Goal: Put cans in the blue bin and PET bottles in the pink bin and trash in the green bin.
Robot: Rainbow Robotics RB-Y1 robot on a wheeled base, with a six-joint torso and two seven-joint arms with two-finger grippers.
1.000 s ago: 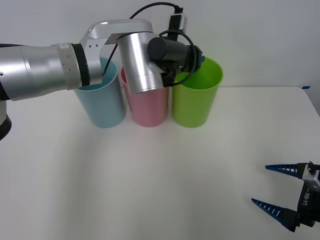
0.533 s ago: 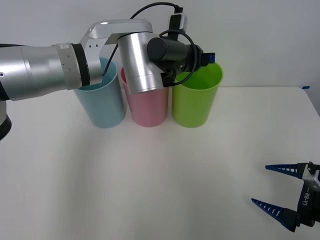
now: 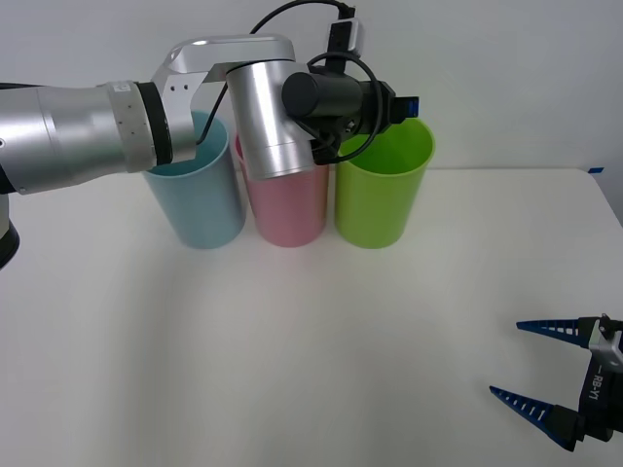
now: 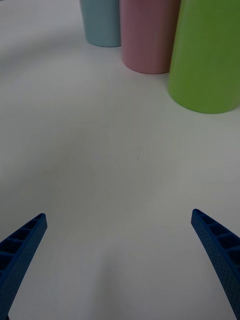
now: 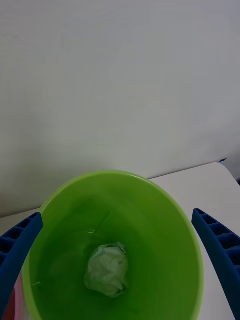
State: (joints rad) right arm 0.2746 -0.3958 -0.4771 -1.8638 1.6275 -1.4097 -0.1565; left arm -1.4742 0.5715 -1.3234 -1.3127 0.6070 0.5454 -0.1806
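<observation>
Three tall bins stand in a row at the back of the white table: the blue bin, the pink bin and the green bin. My left gripper hovers open just above the green bin's rim. In the left wrist view the crumpled whitish trash lies at the bottom of the green bin, between and below the open blue fingers. My right gripper rests open near the table's front right corner; its wrist view shows the bins ahead across bare table.
The silver left arm reaches across above the blue and pink bins, hiding much of their openings. A white wall stands right behind the bins. The table's right edge lies beyond the green bin.
The left gripper has opened above the green bin and lifted slightly. The right arm has not moved.
</observation>
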